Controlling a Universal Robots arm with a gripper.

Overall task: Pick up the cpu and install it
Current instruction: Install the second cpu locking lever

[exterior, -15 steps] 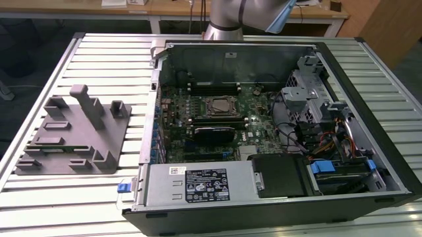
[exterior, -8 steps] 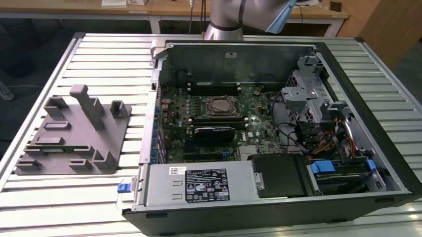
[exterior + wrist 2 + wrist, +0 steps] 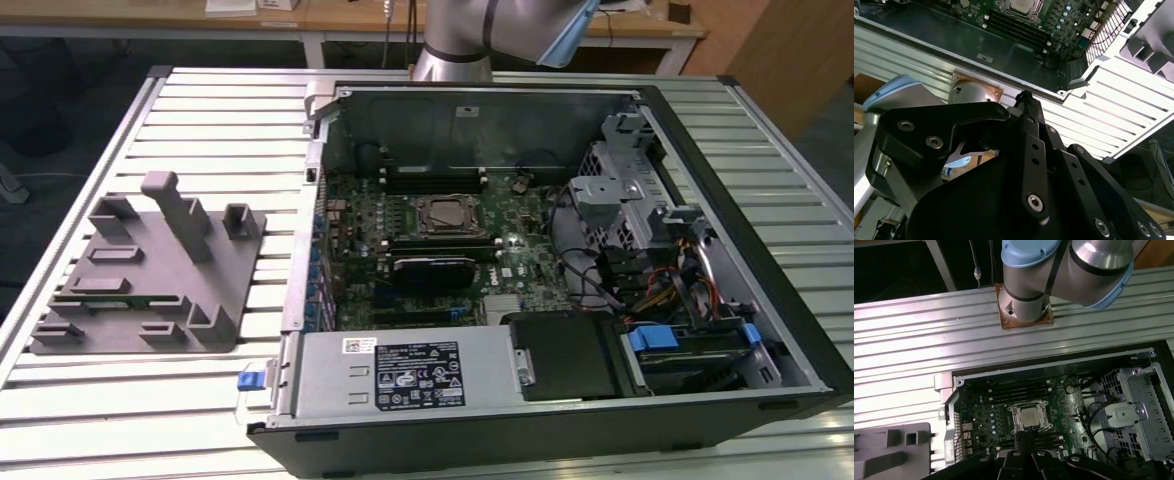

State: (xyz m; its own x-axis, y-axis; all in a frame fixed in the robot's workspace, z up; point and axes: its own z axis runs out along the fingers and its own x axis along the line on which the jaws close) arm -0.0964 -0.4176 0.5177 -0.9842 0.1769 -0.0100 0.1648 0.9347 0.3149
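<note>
first wrist view: cpu (image 3: pixel 1029 416) just beyond hand (image 3: pixel 1024 440)

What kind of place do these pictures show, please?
Probably a robotics lab or test workshop: an open computer case lies on a slatted metal table, the robot arm's base is bolted to it, and wooden desks stand behind.

The robot arm (image 3: pixel 1054 275) is a fat shiny silver tube with light blue round caps (image 3: pixel 1029 252). Its base sits on a brown square plate (image 3: pixel 1024 320). The end effector (image 3: pixel 1024 100) is black, with small silver screws (image 3: pixel 1035 201).
</note>
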